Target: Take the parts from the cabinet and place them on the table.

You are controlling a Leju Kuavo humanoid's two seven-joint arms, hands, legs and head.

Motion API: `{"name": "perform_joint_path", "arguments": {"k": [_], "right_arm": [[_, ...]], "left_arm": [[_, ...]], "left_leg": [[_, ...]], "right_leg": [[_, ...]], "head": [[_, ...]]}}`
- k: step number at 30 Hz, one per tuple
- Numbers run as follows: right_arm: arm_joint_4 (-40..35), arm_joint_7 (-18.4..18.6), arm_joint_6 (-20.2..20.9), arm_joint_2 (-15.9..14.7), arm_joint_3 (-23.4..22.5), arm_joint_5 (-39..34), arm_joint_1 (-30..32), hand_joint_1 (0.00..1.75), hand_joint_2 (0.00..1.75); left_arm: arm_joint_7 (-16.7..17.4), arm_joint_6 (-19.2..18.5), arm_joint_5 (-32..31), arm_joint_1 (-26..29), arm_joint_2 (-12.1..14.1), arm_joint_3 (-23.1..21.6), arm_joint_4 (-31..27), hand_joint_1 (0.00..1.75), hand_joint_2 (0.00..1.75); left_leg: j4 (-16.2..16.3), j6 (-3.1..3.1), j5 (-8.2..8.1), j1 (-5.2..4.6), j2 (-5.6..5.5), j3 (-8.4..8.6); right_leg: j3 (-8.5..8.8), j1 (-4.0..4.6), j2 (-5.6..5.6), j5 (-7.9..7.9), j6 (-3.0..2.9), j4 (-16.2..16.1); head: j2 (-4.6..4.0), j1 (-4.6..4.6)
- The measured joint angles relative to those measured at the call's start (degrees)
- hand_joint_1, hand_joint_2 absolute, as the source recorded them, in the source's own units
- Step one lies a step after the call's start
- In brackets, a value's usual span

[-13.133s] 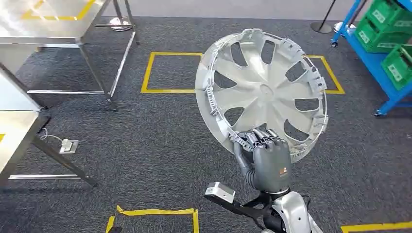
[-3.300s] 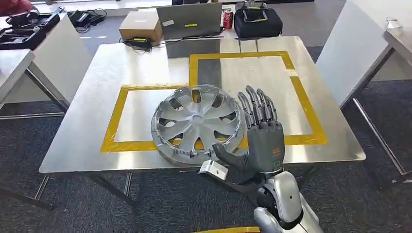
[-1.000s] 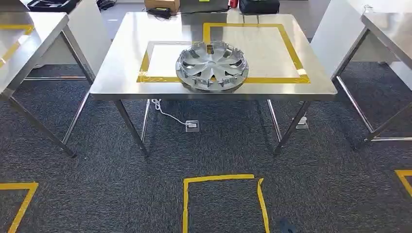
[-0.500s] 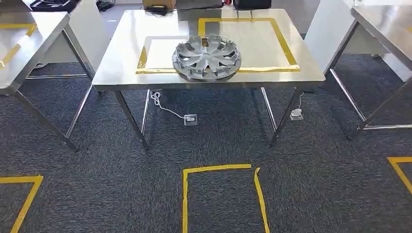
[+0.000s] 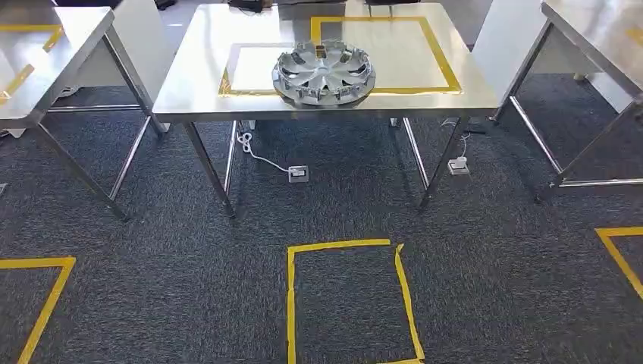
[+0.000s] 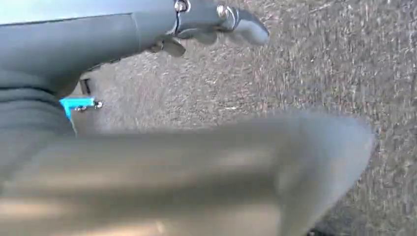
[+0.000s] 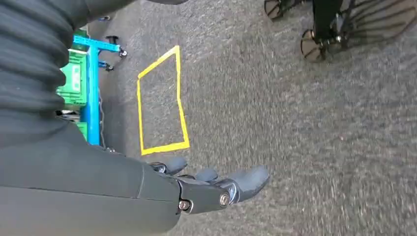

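A silver wheel cover (image 5: 324,73) lies flat on the steel table (image 5: 193,83), across the near edge of the yellow tape square (image 5: 443,64). It is several steps ahead of me in the head view. My left hand (image 6: 162,34) hangs over the grey carpet with its fingers stretched out and nothing in them. My right hand (image 7: 206,189) also hangs above the carpet, fingers apart and empty. A blue cabinet frame with green bins (image 7: 81,83) stands behind me in the right wrist view.
Steel tables stand at the far left (image 5: 45,53) and far right (image 5: 599,45). A white floor socket with its cable (image 5: 297,174) lies under the middle table. Yellow tape squares (image 5: 345,299) mark the carpet near me.
The whole view has shifted: the table with the wheel cover has slid a little further up and away, and the floor square too. The wheel cover has gone from my right hand to the table.
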Motion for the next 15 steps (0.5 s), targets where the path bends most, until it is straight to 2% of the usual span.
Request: {"name": "perform_joint_path", "arguments": {"k": [1,2,3,4,5,6,7,9,10,11,12,13,15], "right_arm": [[0.1,-0.2,0.2,0.0,0.0,0.4,0.1,0.0,1.75],[0.1,-0.3,0.5,0.0,0.0,0.9,0.0,0.0,1.75],[0.1,-0.5,0.7,-0.2,0.0,1.3,0.0,0.0,1.75],[0.1,-0.5,0.8,-0.3,0.0,1.6,0.1,0.0,1.75],[0.2,-0.7,1.1,-0.4,0.4,1.5,0.4,0.0,1.75],[0.3,-0.9,1.2,-0.5,0.9,1.2,1.0,0.0,1.75],[0.4,-1.2,1.2,-0.5,1.5,0.6,1.7,0.0,1.75],[0.7,-1.7,1.3,-0.6,2.8,-0.5,3.0,0.0,1.75],[0.8,-2.0,1.3,-0.6,3.4,-1.0,3.4,0.0,1.75],[0.9,-2.3,1.4,-0.7,4.1,-1.6,3.8,0.0,1.75],[0.9,-2.7,1.4,-0.7,4.8,-2.1,4.1,0.0,1.75],[0.9,-3.0,1.4,-0.7,5.6,-2.8,4.6,0.0,1.75],[0.8,-3.6,1.5,-0.8,7.1,-4.0,5.3,0.0,1.75]], "left_arm": [[0.1,0.0,-0.1,-0.2,0.0,0.0,0.0,0.0,1.75],[0.4,0.0,-0.1,-0.3,0.0,0.0,0.0,0.0,1.75],[1.0,0.0,-0.1,-0.3,0.1,0.0,0.0,0.0,1.75],[1.3,0.0,0.0,-0.3,0.1,0.1,-0.1,0.0,1.75],[1.4,0.0,0.7,-0.2,0.3,-0.1,-0.5,0.0,1.75],[1.4,0.0,1.8,-0.2,0.3,-0.8,-1.2,0.0,1.75],[1.3,0.0,3.1,-0.2,0.4,-1.3,-1.9,0.0,1.75],[0.9,-0.1,5.9,-0.2,0.4,-2.6,-3.3,0.0,1.75],[0.7,-0.1,7.2,-0.2,0.4,-3.3,-4.0,0.0,1.75],[0.7,-0.1,8.6,-0.3,0.5,-4.0,-4.4,0.0,1.75],[0.5,-0.1,10.0,-0.2,0.8,-4.8,-4.9,0.0,1.75],[0.2,-0.1,11.7,-0.1,1.1,-5.8,-5.4,0.0,1.75],[-0.1,-0.3,14.9,0.5,1.3,-7.7,-5.9,0.0,1.75]], "left_leg": [[0.0,0.42,0.37,0.04,0.22,-0.34],[0.1,0.85,0.76,0.04,0.24,-0.82],[0.1,0.95,1.1,-0.01,0.41,-1.34],[0.2,1.01,1.39,-0.09,0.57,-1.8],[0.4,0.97,1.61,-0.12,0.61,-2.28],[0.6,0.87,1.78,-0.12,0.56,-2.46],[0.9,0.8,1.87,-0.11,0.47,-2.76],[1.2,0.55,1.88,-0.13,0.27,-2.79],[1.2,0.33,1.83,-0.12,0.35,-2.85],[1.4,-0.15,1.85,-0.42,0.54,-3.4],[1.5,-0.41,1.95,-0.34,0.59,-3.58],[1.6,-0.09,1.84,-0.57,0.58,-3.72],[1.3,-0.46,2.07,-0.44,0.6,-3.65]], "right_leg": [[-0.41,-0.13,0.15,-1.37,0.3,1.1],[-1.8,-0.14,0.21,-4.33,0.56,4.5],[-3.7,-0.17,0.22,-7.41,0.79,9.5],[-5.3,-0.17,0.22,-9.63,0.93,14.1],[-6.21,-0.16,0.22,-10.83,0.97,17.2],[-5.84,-0.16,0.22,-10.63,0.92,17.6],[-3.95,-0.16,0.22,-9.31,0.76,15.3],[2.49,-0.08,0.23,-4.93,0.12,5.2],[4.35,0.07,0.28,-4.97,-0.37,1.3],[4.74,0.47,0.26,-5.35,-0.64,0.7],[4.6,0.44,0.24,-5.3,-0.72,0.4],[4.51,0.33,0.2,-5.14,-0.44,0.2],[4.48,0.48,0.21,-5.16,-0.68,0.2]], "head": [[-0.02,0.22],[-0.02,0.44],[-0.02,0.5],[-0.02,0.5],[-0.02,0.48],[-0.02,0.5],[-0.02,0.53],[0.0,0.53],[-0.02,0.5],[-0.02,0.46],[-0.02,0.46],[-0.02,0.39],[-0.02,0.41]]}}
